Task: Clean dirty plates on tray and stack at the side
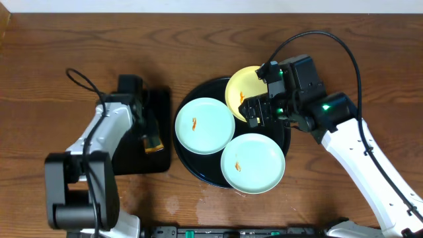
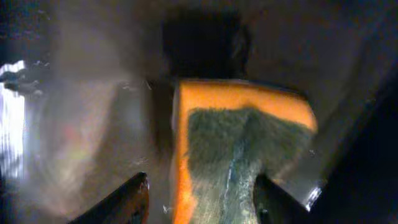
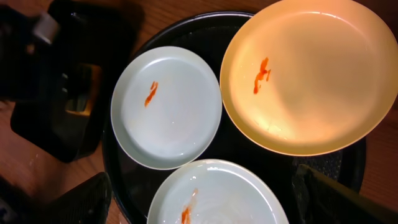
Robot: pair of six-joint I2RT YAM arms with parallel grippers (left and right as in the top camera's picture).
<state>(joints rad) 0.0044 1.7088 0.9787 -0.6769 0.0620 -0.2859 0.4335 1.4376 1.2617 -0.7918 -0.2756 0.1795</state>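
The round black tray holds three dirty plates, each with an orange smear: a mint plate on the left, a mint plate at the front and a yellow plate at the back, leaning on the tray's rim. My right gripper hovers open and empty over the tray. In the right wrist view its fingers frame the front mint plate, with the left mint plate and the yellow plate beyond. My left gripper is closing, its fingers either side of an orange-and-green sponge.
A smaller rectangular black tray lies left of the round tray, with the sponge on it under my left gripper. This tray also shows in the right wrist view. Brown wooden table all around.
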